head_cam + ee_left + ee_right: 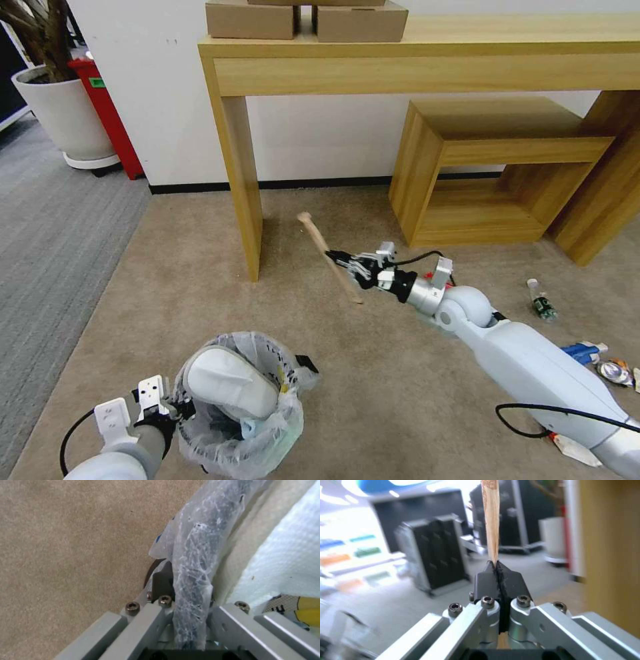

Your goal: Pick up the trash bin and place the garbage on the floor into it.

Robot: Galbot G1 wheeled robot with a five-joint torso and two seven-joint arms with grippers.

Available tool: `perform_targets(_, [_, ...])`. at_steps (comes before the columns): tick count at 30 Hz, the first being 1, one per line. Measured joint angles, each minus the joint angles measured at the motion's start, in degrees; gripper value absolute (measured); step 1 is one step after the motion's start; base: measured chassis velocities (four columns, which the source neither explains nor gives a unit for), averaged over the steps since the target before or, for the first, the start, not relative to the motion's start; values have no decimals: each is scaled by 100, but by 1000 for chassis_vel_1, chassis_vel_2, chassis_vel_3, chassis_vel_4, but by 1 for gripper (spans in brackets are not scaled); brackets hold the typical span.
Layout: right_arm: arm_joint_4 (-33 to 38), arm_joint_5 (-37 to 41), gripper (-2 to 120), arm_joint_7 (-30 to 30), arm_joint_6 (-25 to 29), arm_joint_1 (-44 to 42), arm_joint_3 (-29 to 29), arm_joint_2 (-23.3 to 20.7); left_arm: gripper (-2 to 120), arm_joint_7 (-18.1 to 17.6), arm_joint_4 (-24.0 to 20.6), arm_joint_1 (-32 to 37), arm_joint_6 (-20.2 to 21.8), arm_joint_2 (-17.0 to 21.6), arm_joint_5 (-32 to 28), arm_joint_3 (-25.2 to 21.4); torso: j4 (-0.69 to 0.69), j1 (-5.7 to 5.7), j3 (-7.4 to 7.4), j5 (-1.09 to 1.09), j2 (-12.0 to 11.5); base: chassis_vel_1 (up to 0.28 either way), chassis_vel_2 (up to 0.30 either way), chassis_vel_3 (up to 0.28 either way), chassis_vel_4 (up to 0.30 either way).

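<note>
The trash bin (235,443), lined with a clear crinkled bag, hangs at lower left with a white slipper (230,381) sticking out of it. My left gripper (179,408) is shut on the bin's bagged rim (191,580). Over the mid carpet my right gripper (338,256) is shut on a wooden stick (319,239), lifted and tilted; the stick (490,522) runs out past the closed fingers (486,582). Other garbage lies on the floor at right: a green-labelled bottle (543,303), a blue-white packet (583,350), a crushed can (615,371) and a white wrapper (573,449).
A tall wooden console table (427,50) with cardboard boxes (250,20) stands against the wall, its leg (241,180) near the stick. A low wooden open shelf (493,167) sits under it. A white planter (63,113) and a red object (107,113) stand far left.
</note>
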Motion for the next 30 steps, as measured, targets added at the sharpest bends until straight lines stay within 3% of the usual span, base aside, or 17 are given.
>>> perform_targets(9, [312,356,0,162,-169,438,-1100,401,0,13,28,-30,3,-92,3,1,0,0,0,0,0,0,0,0,0])
perform_targets(14, [225,330,0,226,-183,506,-1389,588,0,12,40,-40,3,-125,10,10,0,0,1,0,0,0,0,0,0])
perform_targets(20, [-64,194,0,404,-184,587,-1919,1148,0,-8,40,-71,7,-97,-25,-12,-1,0,1,0,0,0,0,0,0])
perform_targets(22, [-394,2,0,467,-154,616,-2293,1665,0,-22,12,-70,7,-57,-44,-31,1,0,1,0,0,0,0,0,0])
perform_targets(25, [-669,-127,0,491,-92,582,-2485,1951,0,-23,16,-42,13,-132,32,38,1,0,1,-1,0,0,0,0,0])
perform_targets(30, [-873,-230,0,487,-39,555,-2571,2035,0,-22,23,9,22,-135,103,74,0,0,1,0,0,0,0,0,0])
